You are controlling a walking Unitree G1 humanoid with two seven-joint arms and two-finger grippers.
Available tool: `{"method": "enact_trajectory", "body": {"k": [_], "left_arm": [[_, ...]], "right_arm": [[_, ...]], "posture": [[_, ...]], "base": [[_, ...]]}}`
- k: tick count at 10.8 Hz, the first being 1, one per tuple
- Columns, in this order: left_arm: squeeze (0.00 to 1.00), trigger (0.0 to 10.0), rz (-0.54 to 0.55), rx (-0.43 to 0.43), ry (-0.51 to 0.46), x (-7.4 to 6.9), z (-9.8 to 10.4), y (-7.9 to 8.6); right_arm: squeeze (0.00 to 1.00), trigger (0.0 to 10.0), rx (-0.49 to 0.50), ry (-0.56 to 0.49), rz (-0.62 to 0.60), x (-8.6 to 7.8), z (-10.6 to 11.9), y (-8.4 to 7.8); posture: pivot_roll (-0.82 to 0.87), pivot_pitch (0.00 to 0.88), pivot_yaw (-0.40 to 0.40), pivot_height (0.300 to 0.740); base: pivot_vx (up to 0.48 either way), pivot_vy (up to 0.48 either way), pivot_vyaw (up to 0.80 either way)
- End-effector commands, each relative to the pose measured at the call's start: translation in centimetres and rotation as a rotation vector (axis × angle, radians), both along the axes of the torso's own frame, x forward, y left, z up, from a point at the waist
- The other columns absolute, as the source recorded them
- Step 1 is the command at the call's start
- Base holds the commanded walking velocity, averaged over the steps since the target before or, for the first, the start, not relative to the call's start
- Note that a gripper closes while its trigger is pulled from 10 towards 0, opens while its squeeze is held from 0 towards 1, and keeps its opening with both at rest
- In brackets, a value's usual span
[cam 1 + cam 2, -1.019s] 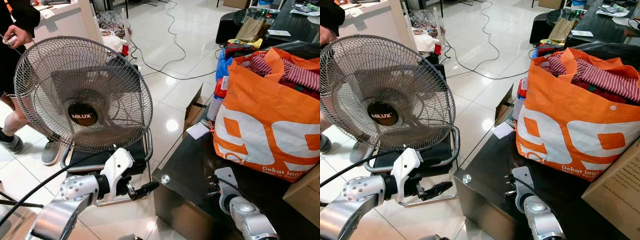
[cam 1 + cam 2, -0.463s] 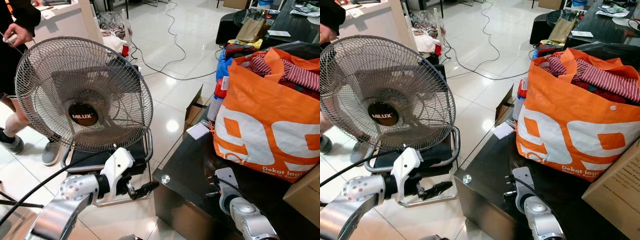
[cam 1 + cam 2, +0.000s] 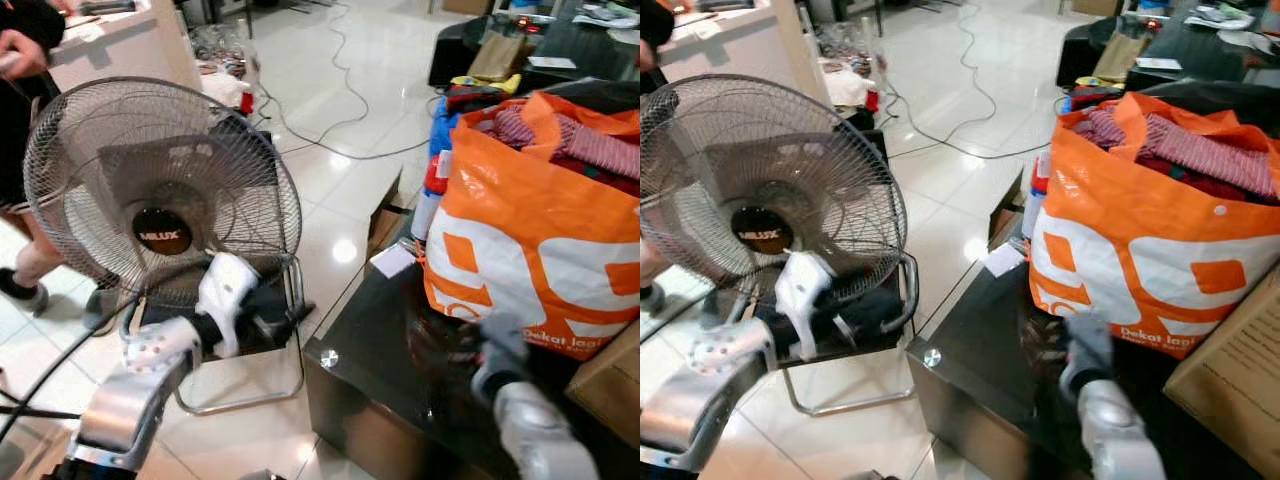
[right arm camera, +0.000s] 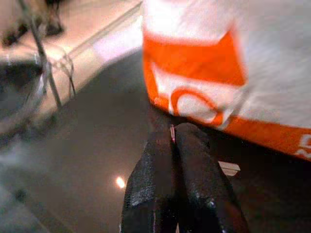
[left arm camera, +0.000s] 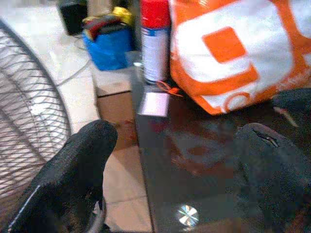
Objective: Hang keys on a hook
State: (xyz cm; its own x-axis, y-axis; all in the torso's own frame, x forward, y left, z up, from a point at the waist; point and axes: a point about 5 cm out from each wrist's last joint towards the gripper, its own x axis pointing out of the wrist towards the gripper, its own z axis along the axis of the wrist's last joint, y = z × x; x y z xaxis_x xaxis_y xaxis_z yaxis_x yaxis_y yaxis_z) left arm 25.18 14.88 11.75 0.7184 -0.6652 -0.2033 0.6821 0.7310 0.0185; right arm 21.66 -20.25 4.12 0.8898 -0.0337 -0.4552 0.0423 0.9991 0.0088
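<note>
The left gripper was held wide apart beside the fan, facing the dark table. The right gripper was pressed together above that table, just before the orange bag; a thin reddish sliver showed between its fingertips. Keys and hook could not be made out. A spray can stood beside the bag.

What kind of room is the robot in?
Probably a lived-in room of a home, a bit cluttered. There's a standing fan on a shiny tiled floor, an orange bag stuffed with clothes on a dark table, and cables across the floor.
</note>
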Motion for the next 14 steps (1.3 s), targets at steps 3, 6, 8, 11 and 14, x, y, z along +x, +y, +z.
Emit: {"method": "enact_trajectory", "body": {"k": [3, 6, 8, 11, 14], "left_arm": [[0.05, 10.0, 0.142, 0.013, -0.091, 1.6, 1.3, 0.2], [0.06, 10.0, 0.076, -0.020, -0.086, 2.9, 1.0, -1.7], [0.06, 10.0, 0.064, -0.013, -0.090, 3.3, 1.0, -2.0], [0.05, 10.0, 0.084, 0.047, -0.113, 3.4, 0.7, -1.7], [0.04, 10.0, 0.116, 0.096, -0.152, 3.8, 0.2, -1.8]], "right_arm": [[0.00, 0.0, 0.331, -0.232, -0.220, 0.4, 5.4, 0.0], [0.00, 0.0, 0.795, -0.338, -0.224, 0.5, 7.4, 1.2], [0.00, 0.0, 0.863, -0.339, -0.181, 0.5, 8.3, 1.4], [0.00, 0.0, 0.618, -0.313, -0.185, 1.2, 7.9, 0.9], [0.00, 4.4, 0.017, -0.301, -0.201, 0.6, 6.4, -0.6]], "posture": [[-0.06, 0.000, 0.074, 0.740], [-0.14, 0.000, 0.125, 0.740], [-0.13, 0.000, 0.126, 0.740], [-0.10, 0.000, 0.112, 0.740], [-0.13, 0.000, 0.142, 0.740]], "base": [[0.000, 0.000, 0.00], [0.000, 0.000, 0.00], [0.000, 0.000, 0.00], [0.000, 0.000, 0.00], [0.000, 0.000, 0.00]]}}
